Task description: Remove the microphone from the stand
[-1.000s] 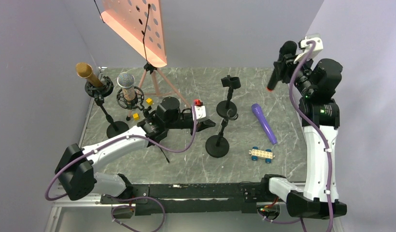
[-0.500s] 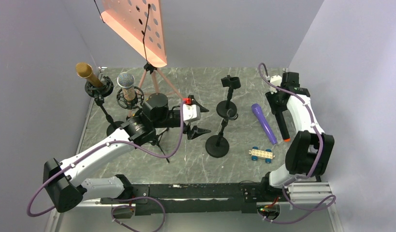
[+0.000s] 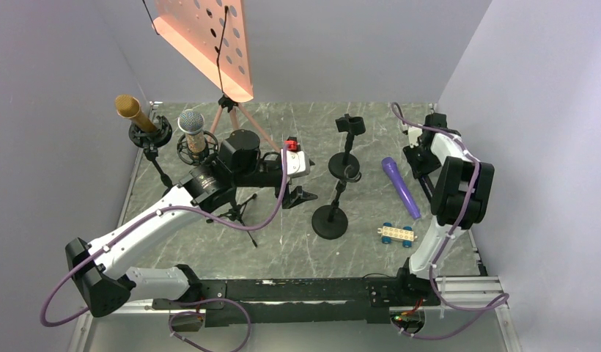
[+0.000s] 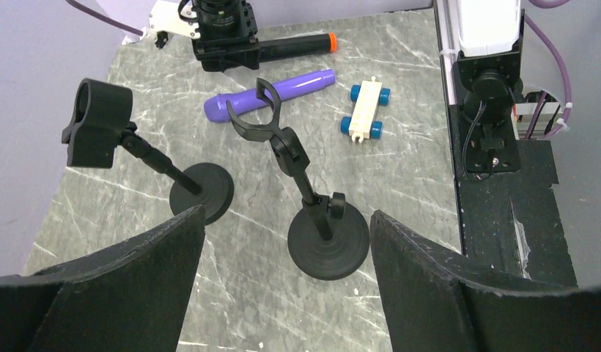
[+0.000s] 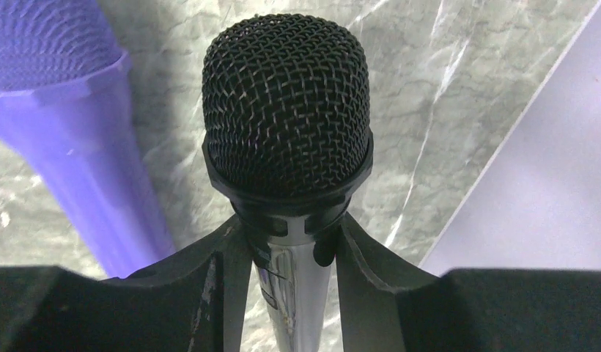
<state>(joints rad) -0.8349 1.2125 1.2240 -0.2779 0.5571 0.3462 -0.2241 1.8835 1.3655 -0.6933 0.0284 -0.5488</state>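
we judge the removal itself done: the clip stand (image 4: pixel 312 192) just ahead of our left hand (image 4: pixel 283 242) holds nothing, and that hand hangs released, fingers spread wide. our right hand (image 5: pixel 290 249) is clenched on the neck of the black microphone (image 5: pixel 286 110), held low over the table (image 5: pixel 444 66), with the purple microphone (image 5: pixel 70 95) just beside it. what remains is to lay it down and let go.
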